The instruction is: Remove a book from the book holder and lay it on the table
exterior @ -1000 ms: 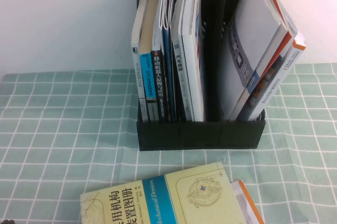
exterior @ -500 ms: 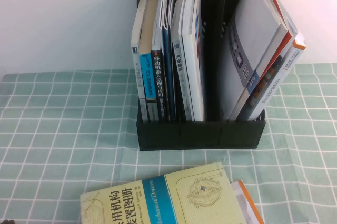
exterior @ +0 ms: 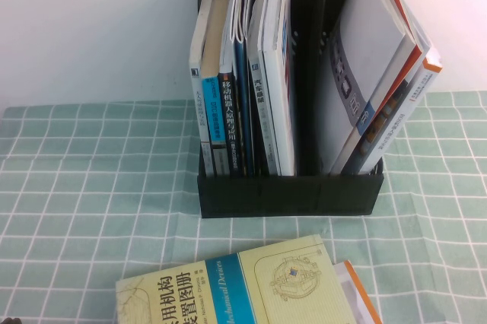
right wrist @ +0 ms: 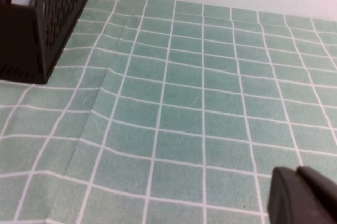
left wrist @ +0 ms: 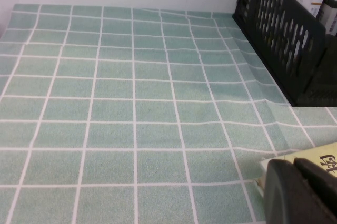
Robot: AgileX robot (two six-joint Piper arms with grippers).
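Left gripper (left wrist: 303,192): low over the near table (exterior: 91,210), fingers together, empty.
Right gripper (right wrist: 305,195): near right, low, grip state unclear.
Book (exterior: 364,297): flat, near, under yellow book (exterior: 236,290).
Book holder (exterior: 289,191): far, full.
Progress: seemingly done.

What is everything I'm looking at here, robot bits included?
book holder: one, black, upright at the back middle of the table, slots filled.
books in left slots: several, white, blue and dark spines, standing upright.
leaning magazines: a few, grey, red-edged and orange-cornered, tilted right in the right slot.
pale yellow book: one, blue band, lying flat in front of the holder.
book: one, orange edge, mostly hidden under the yellow one.
table: one, pale green cloth with white grid.
wall: white, behind.
left pincer: black, low over the cloth beside the yellow book.
right pincer: black, over bare cloth right of the holder.
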